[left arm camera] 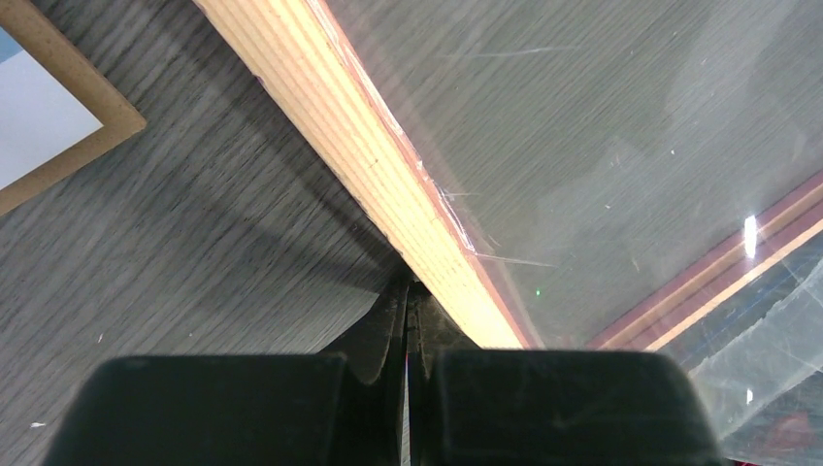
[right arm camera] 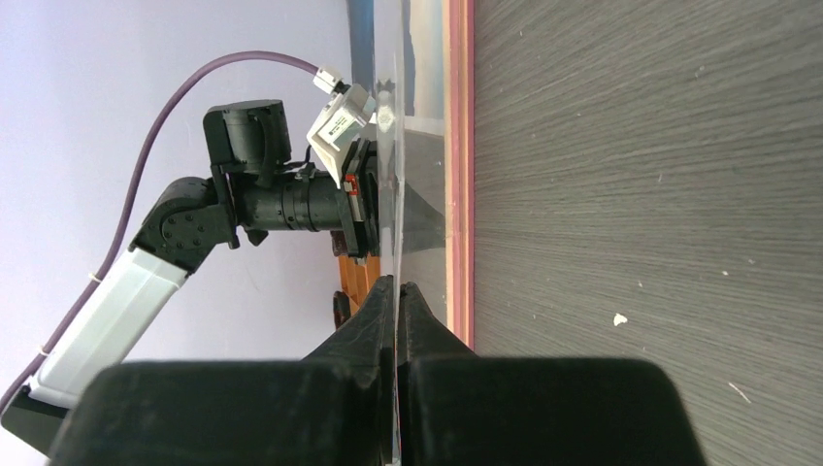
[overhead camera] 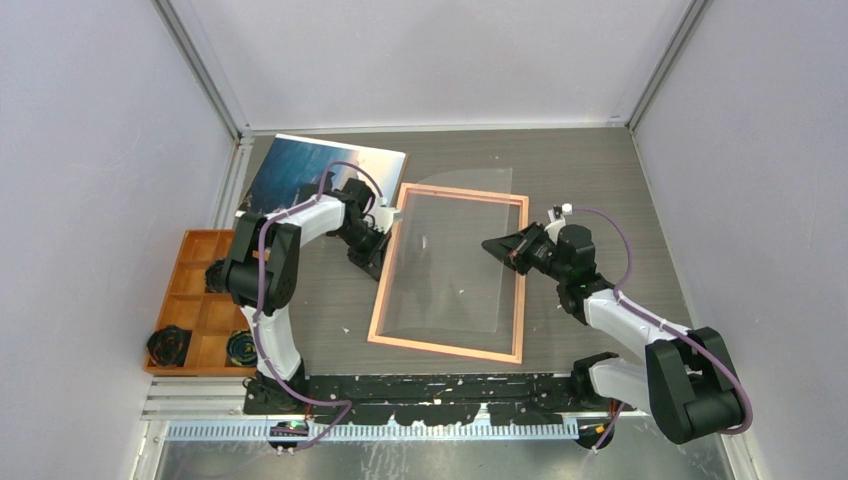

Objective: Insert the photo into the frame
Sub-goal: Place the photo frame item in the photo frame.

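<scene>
1. My left gripper (left arm camera: 408, 291) is closed with nothing visible between the fingers. Its tips touch the outer left edge of the frame (overhead camera: 445, 348).
2. My right gripper (right arm camera: 396, 291) is pinched on the clear pane (overhead camera: 460, 260), which sits over the frame at mid-table.
3. The photo (overhead camera: 320, 170) lies picture-up at the back left, just beyond the frame's far-left corner.

Frame (overhead camera: 447, 349): pink-orange face. In left wrist view its side is pale wood with fine lengthwise stripes and a pink lip.
Pane (overhead camera: 450, 262): clear, faint white scratches, small glare spots.
Table (overhead camera: 600, 170): dark grey, streaky woodgrain.
Photo (overhead camera: 300, 172): deep blue, dark patches, thin white edge.
Tray (overhead camera: 190, 250): orange.
Left gripper (left arm camera: 408, 291), right gripper (right arm camera: 396, 286): black.
Left arm (overhead camera: 300, 218), right arm (overhead camera: 625, 315): white links, black joints.
Cables (overhead camera: 620, 225): purple.
Walls (overhead camera: 90, 150): pale lilac-grey.
</scene>
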